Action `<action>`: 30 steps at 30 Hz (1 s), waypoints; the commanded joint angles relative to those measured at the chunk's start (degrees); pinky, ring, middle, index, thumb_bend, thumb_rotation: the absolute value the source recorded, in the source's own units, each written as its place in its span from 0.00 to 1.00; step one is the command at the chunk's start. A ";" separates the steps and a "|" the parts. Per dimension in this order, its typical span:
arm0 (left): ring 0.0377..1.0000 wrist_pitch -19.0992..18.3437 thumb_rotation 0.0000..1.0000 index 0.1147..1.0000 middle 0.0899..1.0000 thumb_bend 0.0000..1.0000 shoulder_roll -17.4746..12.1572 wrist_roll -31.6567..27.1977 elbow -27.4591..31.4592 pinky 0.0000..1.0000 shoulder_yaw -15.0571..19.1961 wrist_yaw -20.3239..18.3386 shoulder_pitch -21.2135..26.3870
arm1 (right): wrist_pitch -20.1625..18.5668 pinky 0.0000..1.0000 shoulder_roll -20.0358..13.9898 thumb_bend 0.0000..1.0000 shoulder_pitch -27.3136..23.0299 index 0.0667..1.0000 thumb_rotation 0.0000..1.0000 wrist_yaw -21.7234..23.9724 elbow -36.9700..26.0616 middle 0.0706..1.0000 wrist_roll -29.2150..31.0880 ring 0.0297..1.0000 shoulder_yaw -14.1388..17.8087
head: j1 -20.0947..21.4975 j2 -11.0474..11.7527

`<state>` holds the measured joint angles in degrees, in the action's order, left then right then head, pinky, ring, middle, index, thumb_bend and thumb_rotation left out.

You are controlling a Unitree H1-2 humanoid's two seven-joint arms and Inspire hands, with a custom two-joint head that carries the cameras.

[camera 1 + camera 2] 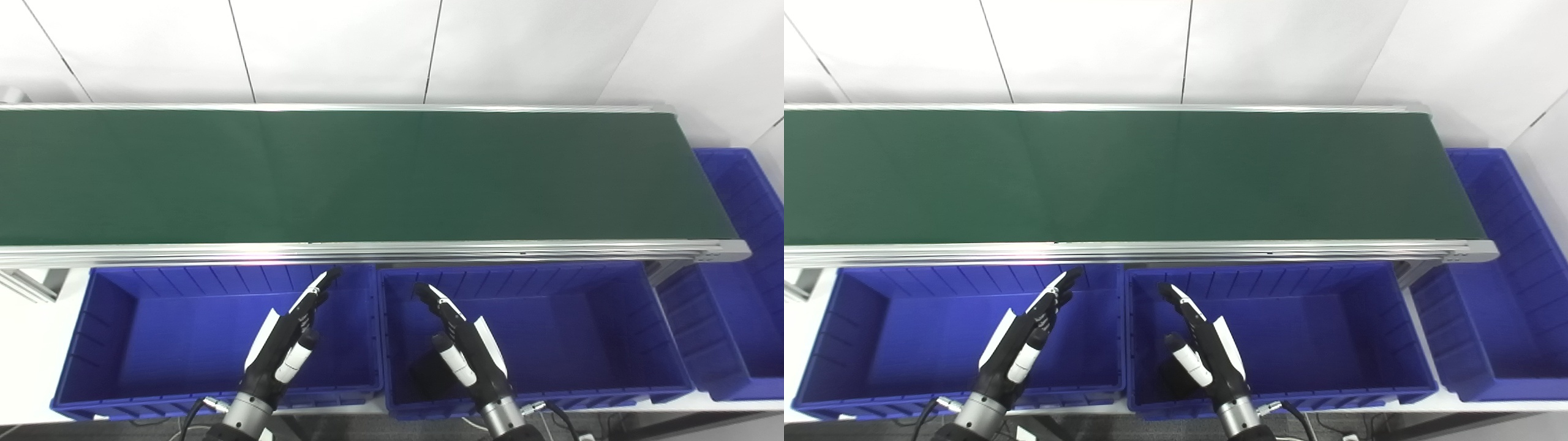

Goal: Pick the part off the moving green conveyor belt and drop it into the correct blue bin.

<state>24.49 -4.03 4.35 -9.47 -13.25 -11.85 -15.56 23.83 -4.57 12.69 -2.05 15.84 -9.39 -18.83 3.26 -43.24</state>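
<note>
- You see the green conveyor belt (367, 177) running across the picture from left to right, framed by a silver rail (367, 250) along its near edge, with white wall panels (337, 49) behind it
- You cannot find the part anywhere on the belt's surface; the only candidate is a dark shape (432, 376) lying on the floor of the middle blue bin (582, 343), near its front left corner, just beside your right hand (it is too dim and partly hidden to tell whether it is a part or only shadow)
- Your left hand (288, 343) hovers over the left blue bin (122, 331), toward that bin's right end, with its fingers (318, 291) stretched out straight and pointing up toward the belt rail; it holds nothing, and the thumb stands apart from the fingers
- Your right hand (465, 343) hovers over the left part of the middle blue bin, fingers likewise extended and spread from the thumb, tips angled toward the rail; nothing sits in its grasp
- The two hands face one another, palms turned inward, with the wall between the two bins lying between them
- A third blue bin (735, 318) stands at the right end of the belt, turned lengthwise, reaching from the belt's end toward you
- Cables (196, 410) trail from both wrists at the bottom edge
</note>
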 commanded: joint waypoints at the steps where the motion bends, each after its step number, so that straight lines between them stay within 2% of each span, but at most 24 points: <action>1: 0.99 2.35 1.00 0.90 0.97 0.71 -0.20 0.74 1.57 1.00 -0.44 1.13 -0.46 | 3.09 0.97 -0.15 0.74 -1.04 0.91 1.00 -0.82 -0.89 0.92 -0.28 0.95 -0.94 | -0.30 0.04; 8: 0.98 2.41 1.00 0.90 0.97 0.70 -0.85 1.72 1.17 0.97 -1.46 3.17 -0.73 | 3.09 0.97 -0.72 0.74 -1.79 0.92 1.00 -1.32 -0.11 0.92 0.54 0.95 -2.72 | -2.08 0.63; 13: 0.96 2.42 1.00 0.90 0.96 0.70 -1.59 2.48 0.25 0.94 -2.41 4.72 -0.47 | 3.09 0.95 0.12 0.76 -2.15 0.92 1.00 1.38 0.69 0.93 4.67 0.94 -3.24 | -3.50 2.41; 19: 0.95 2.43 1.00 0.90 0.96 0.68 -2.39 2.39 -1.23 0.92 -3.68 6.01 0.19 | 3.09 0.96 1.09 0.78 -2.30 0.92 1.00 3.32 1.11 0.94 6.31 0.95 -3.10 | -3.17 3.93; 24: 0.96 2.44 1.00 0.90 0.96 0.68 -3.05 2.45 -1.72 0.94 -4.69 7.29 0.43 | 3.09 0.97 1.51 0.81 -2.37 0.92 1.00 3.46 2.03 0.93 6.04 0.95 -2.34 | -3.08 4.35; 30: 0.96 2.44 1.00 0.91 0.96 0.69 -3.53 1.80 -2.40 0.95 -5.39 7.98 0.74 | 3.09 0.97 1.58 0.79 -2.38 0.93 1.00 3.53 2.68 0.93 5.79 0.95 -1.92 | -2.61 4.58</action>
<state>24.60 -7.34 6.67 -12.94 -18.23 -4.53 -15.43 23.86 -3.64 10.91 1.15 19.50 -3.67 -20.81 0.70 -38.67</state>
